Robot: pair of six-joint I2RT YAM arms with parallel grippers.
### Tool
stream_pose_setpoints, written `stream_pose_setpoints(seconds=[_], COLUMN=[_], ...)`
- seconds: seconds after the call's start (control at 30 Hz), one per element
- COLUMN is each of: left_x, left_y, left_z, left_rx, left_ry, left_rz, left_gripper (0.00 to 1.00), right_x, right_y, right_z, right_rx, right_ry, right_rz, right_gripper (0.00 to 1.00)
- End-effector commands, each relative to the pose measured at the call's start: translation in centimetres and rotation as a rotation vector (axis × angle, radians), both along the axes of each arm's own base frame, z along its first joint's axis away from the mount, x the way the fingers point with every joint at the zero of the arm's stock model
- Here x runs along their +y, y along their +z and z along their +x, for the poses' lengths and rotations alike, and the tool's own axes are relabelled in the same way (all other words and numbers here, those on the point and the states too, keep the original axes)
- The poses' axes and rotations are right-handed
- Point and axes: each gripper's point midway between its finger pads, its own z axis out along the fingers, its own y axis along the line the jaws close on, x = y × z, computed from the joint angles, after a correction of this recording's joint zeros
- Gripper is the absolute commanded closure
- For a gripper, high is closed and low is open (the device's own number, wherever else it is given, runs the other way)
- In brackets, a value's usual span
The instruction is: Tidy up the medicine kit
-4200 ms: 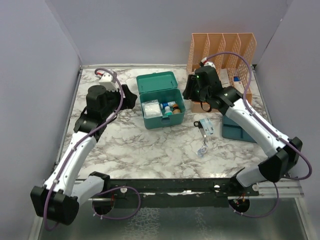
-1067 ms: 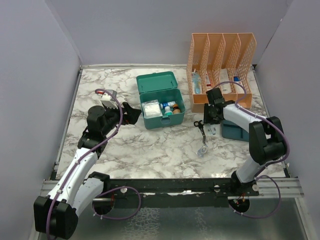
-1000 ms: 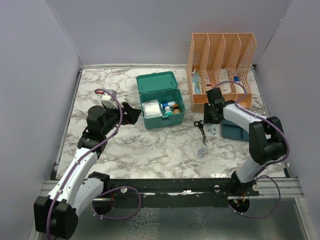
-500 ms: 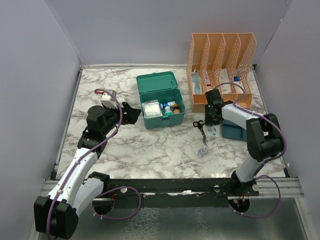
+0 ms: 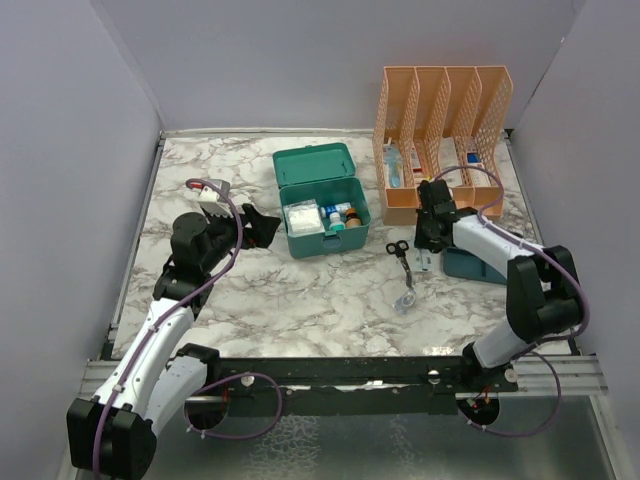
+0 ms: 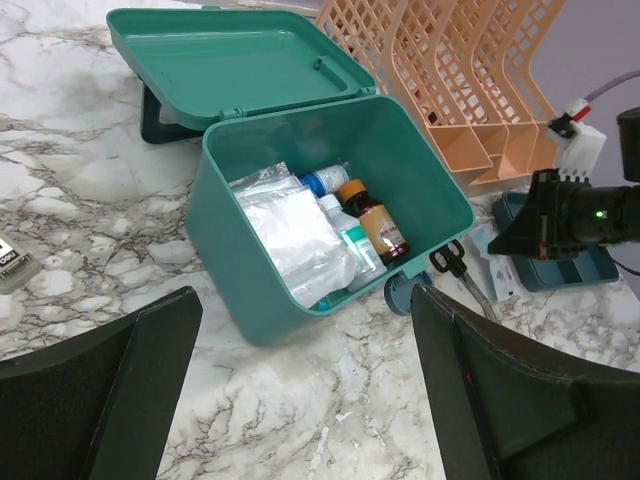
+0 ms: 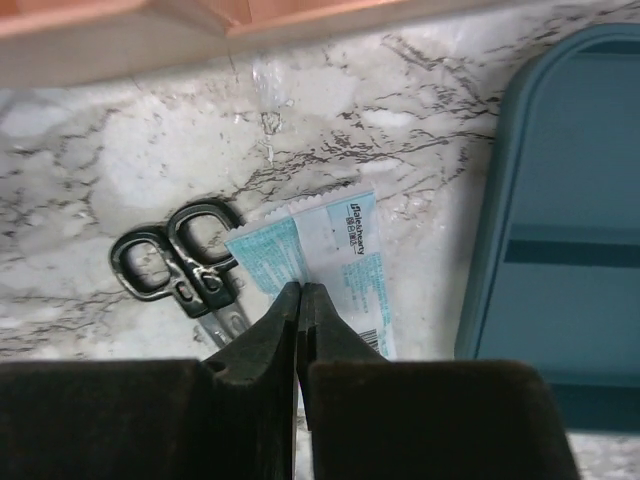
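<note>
- Your teal-green rectangular plastic medicine kit (image 6: 300, 265) stands on the white marble table (image 5: 300, 300) straight ahead of your left gripper (image 6: 305, 300). Its hinged lid is thrown back on the side away from that gripper.
- Inside the kit you can see a white plastic packet (image 6: 290, 235) on the left and three small bottles on the right. Among them is a brown bottle with an orange cap (image 6: 375, 220).
- Your left gripper's fingers stand wide apart and hold nothing; the kit's near wall shows between them.
- Your right gripper (image 7: 300, 290) has its fingers pressed together, the tips over the middle of a flat light-blue sachet (image 7: 335, 255). You cannot tell from the wrist view whether any of the sachet is pinched.
- Small black-handled scissors (image 7: 185, 265) lie just left of those tips, touching the sachet's edge.
- A flat dark-blue compartment tray (image 7: 570, 250) lies to the right of the right gripper, near the sachet.
- The tall orange mesh file organizer (image 5: 440, 120) stands just beyond the right gripper, with a few items in its slots.
</note>
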Motion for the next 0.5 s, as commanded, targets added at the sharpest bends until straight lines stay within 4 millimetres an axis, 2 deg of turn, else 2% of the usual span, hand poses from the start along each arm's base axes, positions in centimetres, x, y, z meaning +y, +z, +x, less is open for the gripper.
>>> stream_pose_setpoints(seconds=[0.0,0.17,0.27,0.47], left_x=[0.5,0.5,0.6,0.6], left_y=[1.5,1.6,1.7,2.1], left_z=[0.3,0.2,0.2,0.0], left_rx=[-0.047,-0.05,-0.053,-0.066], left_ry=[0.025,0.027,0.031,0.037], left_rz=[-0.003,-0.007,-0.008,-0.022], left_gripper=[0.11,0.11,0.11,0.11], right_x=[-1.3,-3.4,-5.3,-10.3], right_y=[4.0,7.0,8.4,9.5], right_z=[0.6,0.2,0.0,-1.2], right_rx=[-0.125,-0.231,-0.285,-0.358], right_ry=[-0.143,-0.335,-0.467,-0.827], right_rz=[0.005,0.002,0.016,0.092], right_gripper=[0.99,0.99,0.99,0.99])
